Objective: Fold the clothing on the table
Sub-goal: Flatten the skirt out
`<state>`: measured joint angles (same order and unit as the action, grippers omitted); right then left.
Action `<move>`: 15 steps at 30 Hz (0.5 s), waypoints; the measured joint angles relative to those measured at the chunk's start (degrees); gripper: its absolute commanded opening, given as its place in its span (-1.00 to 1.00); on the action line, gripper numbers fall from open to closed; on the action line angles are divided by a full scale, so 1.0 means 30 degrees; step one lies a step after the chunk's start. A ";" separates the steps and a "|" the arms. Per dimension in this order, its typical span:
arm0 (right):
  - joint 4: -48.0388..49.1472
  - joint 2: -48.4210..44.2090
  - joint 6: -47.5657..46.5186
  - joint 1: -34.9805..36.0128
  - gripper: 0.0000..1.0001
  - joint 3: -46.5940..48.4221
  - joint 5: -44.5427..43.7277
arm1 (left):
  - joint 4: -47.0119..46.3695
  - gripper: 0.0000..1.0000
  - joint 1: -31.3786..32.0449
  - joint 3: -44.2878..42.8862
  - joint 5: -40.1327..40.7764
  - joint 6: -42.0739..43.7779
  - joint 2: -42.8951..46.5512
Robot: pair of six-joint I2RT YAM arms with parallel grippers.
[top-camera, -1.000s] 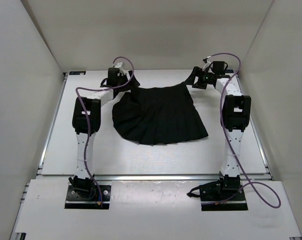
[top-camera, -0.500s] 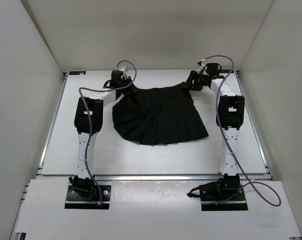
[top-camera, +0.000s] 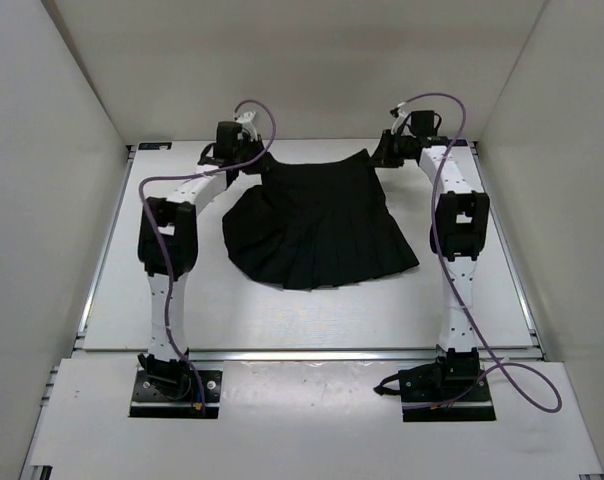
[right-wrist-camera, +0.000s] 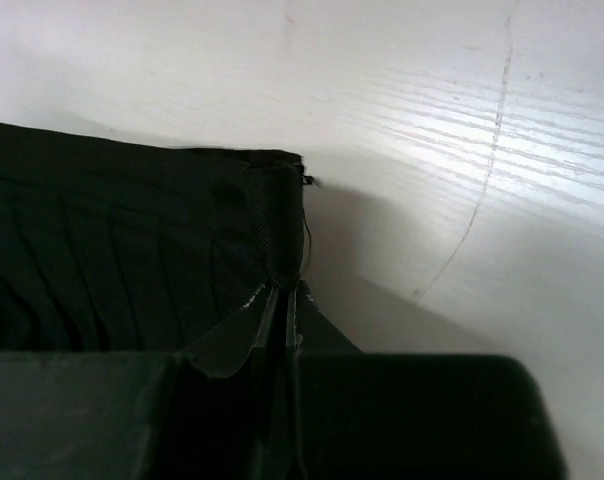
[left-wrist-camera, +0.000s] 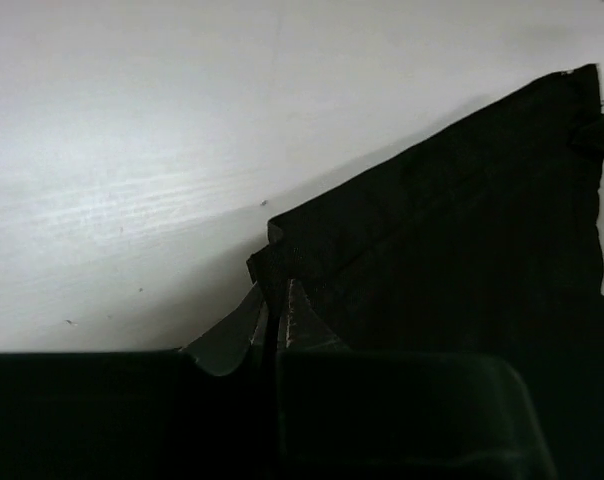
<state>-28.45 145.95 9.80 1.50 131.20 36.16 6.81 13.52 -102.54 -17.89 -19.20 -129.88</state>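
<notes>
The clothing, a black pleated skirt point(top-camera: 317, 225), lies spread on the white table point(top-camera: 232, 310), waistband at the far side, flared hem toward me. My left gripper point(top-camera: 254, 165) is at the waistband's left corner. In the left wrist view that gripper point(left-wrist-camera: 274, 300) is shut on the corner of the skirt point(left-wrist-camera: 452, 230). My right gripper point(top-camera: 380, 158) is at the waistband's right corner. In the right wrist view it point(right-wrist-camera: 283, 292) is shut on the folded waistband corner of the skirt point(right-wrist-camera: 112, 240).
White walls point(top-camera: 42, 200) enclose the table on three sides. A metal rail point(top-camera: 312, 352) runs along the table's near edge, with both arm bases point(top-camera: 172, 385) behind it. Purple cables point(top-camera: 262, 125) loop above each wrist.
Both grippers went from open to shut on the waistband corners and lifted them. The waistband now looks stretched straighter between them.
</notes>
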 measured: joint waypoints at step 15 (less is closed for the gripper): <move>0.1800 -2.4472 -0.3249 0.6324 -1.00 -1.3872 -0.4444 | -0.4685 -1.00 0.1501 1.2626 0.0838 0.3220 2.4094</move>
<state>-23.05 72.53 0.05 20.47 89.58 22.83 -7.25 18.02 -64.66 -15.38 -9.54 -57.60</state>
